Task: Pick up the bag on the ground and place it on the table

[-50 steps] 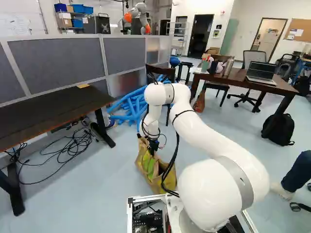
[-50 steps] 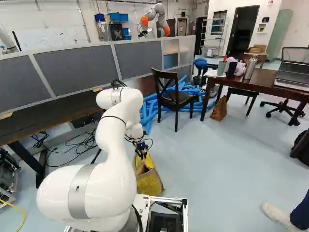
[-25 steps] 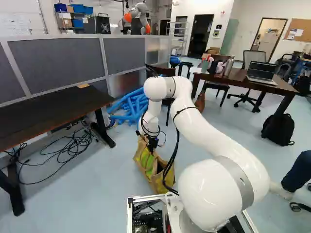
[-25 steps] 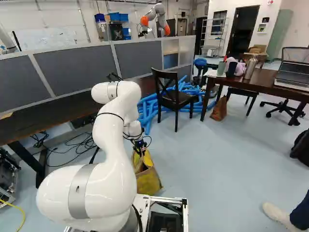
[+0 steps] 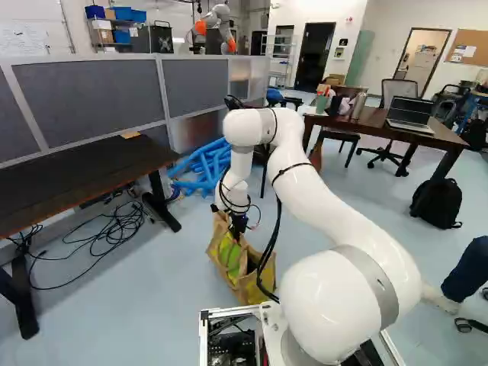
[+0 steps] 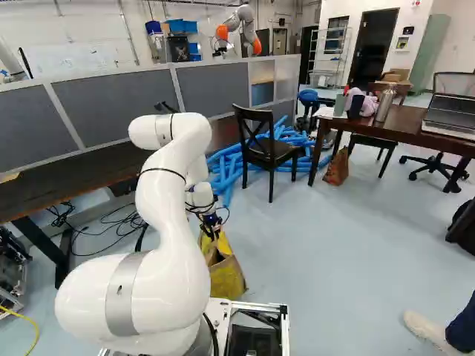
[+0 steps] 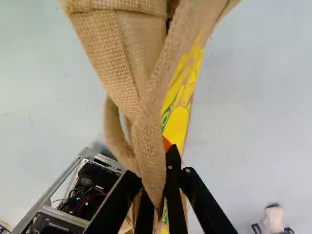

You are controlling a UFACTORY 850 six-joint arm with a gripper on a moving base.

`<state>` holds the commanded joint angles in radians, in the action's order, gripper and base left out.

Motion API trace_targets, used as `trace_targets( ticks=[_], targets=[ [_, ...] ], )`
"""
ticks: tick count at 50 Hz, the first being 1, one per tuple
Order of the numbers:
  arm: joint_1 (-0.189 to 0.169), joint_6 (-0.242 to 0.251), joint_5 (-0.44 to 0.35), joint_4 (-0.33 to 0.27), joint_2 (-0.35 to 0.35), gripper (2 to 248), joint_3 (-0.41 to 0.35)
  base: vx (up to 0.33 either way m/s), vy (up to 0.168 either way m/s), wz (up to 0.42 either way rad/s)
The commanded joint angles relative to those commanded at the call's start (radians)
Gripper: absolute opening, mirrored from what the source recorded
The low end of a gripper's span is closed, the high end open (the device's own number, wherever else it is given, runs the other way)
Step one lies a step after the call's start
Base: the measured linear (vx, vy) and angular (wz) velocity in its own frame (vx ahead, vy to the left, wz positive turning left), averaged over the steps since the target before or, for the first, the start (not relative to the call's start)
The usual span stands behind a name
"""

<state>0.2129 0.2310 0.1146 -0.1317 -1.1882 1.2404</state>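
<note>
In the left base view my gripper (image 5: 238,229) is at the top of the tan and yellow burlap bag (image 5: 256,284), just ahead of the base. In the wrist view the gripper (image 7: 160,191) is shut on the bag's handle, a burlap strap (image 7: 148,151) running between the two fingers. The bag's printed yellow side (image 7: 178,117) shows beside the strap. Whether the bag's bottom touches the floor I cannot tell. A long dark table (image 5: 76,179) stands at the left of the left base view; a brown table (image 6: 404,127) stands at the right of the right base view.
A laptop (image 5: 412,113) and bottles are on the brown table. A dark chair (image 6: 269,148) stands before blue tubes (image 5: 204,169). Cables (image 5: 114,229) lie by the long table. A black backpack (image 5: 437,203) and a person's leg (image 5: 467,271) are farther right. Another robot (image 5: 217,27) is behind the partition.
My arm's upper joint has risen and shifted left in both base views. The gripper and the bag's top have moved slightly left with it. The base has stayed still.
</note>
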Motion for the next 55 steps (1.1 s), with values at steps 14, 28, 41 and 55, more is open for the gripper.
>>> trace_targets(
  ticks=[14, 28, 41, 55],
  targets=[
    [0.015, 0.000, 0.000, 0.000, 0.063, 24, -0.073, 0.000, 0.000, 0.000],
    [0.028, 0.000, 0.000, 0.000, 0.127, 24, -0.145, 0.000, 0.000, 0.000],
    [0.038, 0.000, 0.000, 0.000, 0.187, 24, -0.211, 0.000, 0.000, 0.000],
    [0.040, 0.000, 0.000, 0.000, 0.248, 24, -0.259, 0.000, 0.000, 0.000]
  ],
)
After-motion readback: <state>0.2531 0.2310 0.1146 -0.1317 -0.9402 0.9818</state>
